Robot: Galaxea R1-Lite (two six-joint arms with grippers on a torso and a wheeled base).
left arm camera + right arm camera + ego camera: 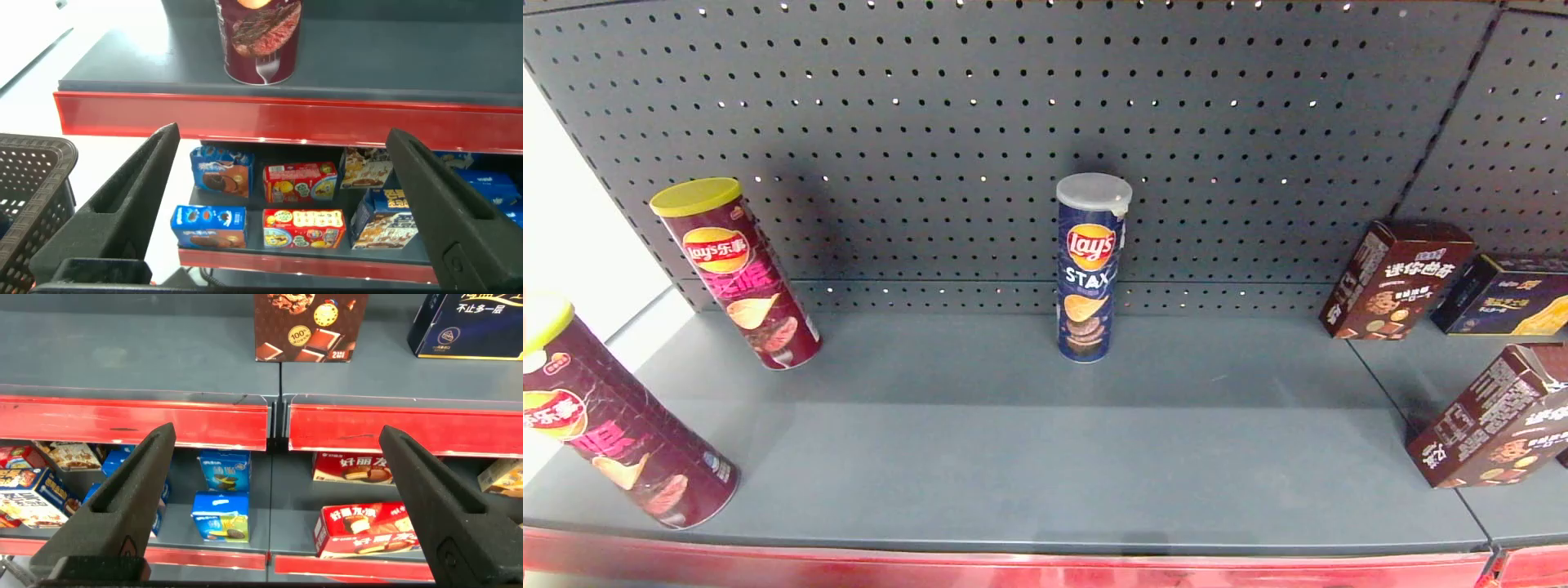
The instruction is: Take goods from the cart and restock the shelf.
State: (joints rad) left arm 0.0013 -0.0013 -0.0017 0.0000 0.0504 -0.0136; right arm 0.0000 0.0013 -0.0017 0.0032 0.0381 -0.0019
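**Head view:** a grey metal shelf [1045, 457] carries an upright blue cardboard chip canister [1090, 269] at centre, two maroon yellow-lidded canisters [739, 273] at left and brown cardboard boxes [1392, 282] at right.

**Left wrist view:** the left pincer [282, 135] is spread and empty before the shelf's red lip, with a dark woven cart basket [33, 188] beside it.

**Right wrist view:** the right pincer [278, 431] is likewise spread and empty.

**Judged step:** fetching goods. The next move calls for a reach into the cart.
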